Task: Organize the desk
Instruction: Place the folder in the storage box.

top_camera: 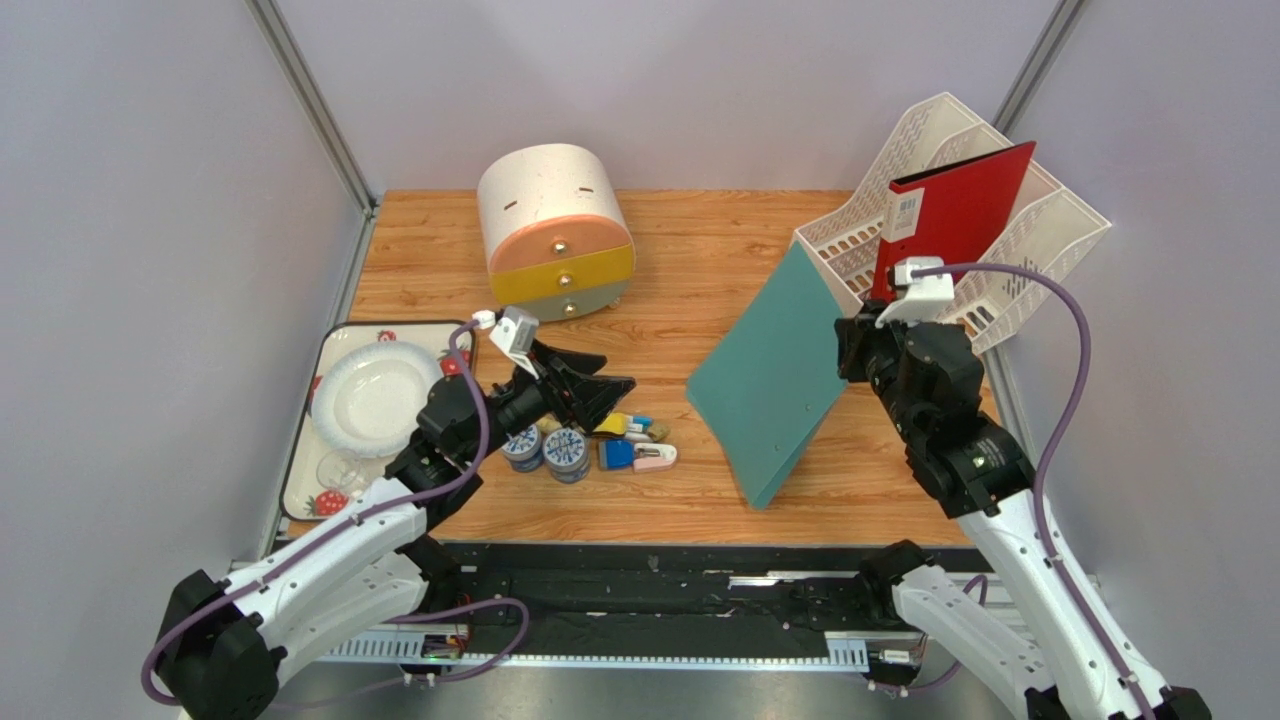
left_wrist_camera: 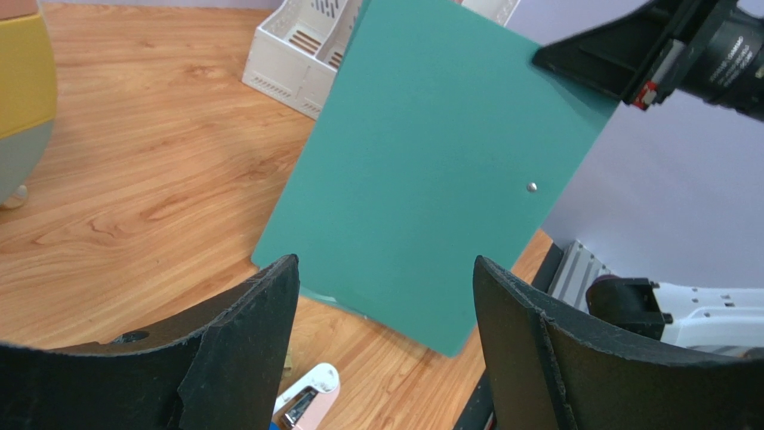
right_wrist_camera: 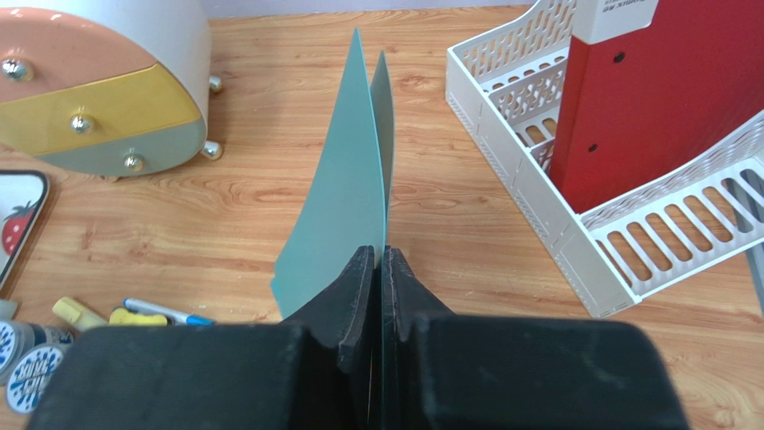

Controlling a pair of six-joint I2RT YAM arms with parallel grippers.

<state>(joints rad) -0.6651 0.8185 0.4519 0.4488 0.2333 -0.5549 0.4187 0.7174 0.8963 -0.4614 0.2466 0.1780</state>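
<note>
One wood-grain worktop point(top_camera: 706, 248) lay between the frame rails and carried everything. A teal folder point(top_camera: 769, 375) stood tilted right of centre, and the right jaws were shut tight on its upper edge. Only the right wrist view showed its two leaves splaying apart. The left wrist view showed a small metal stud point(left_wrist_camera: 532, 187) on its face. Its lower corner possibly touched the wood. Behind it sat a white file rack point(top_camera: 1037, 255) holding a red binder point(top_camera: 962, 210), with a rounded drawer chest point(top_camera: 556, 233) at back left. Only the top view showed the strawberry tray's plate point(top_camera: 373, 398). The left jaws hung wide and empty above pens point(right_wrist_camera: 166, 315), a stapler point(left_wrist_camera: 305, 394) and two round patterned lids point(top_camera: 567, 447). The folder stood between them and the rack.
</note>
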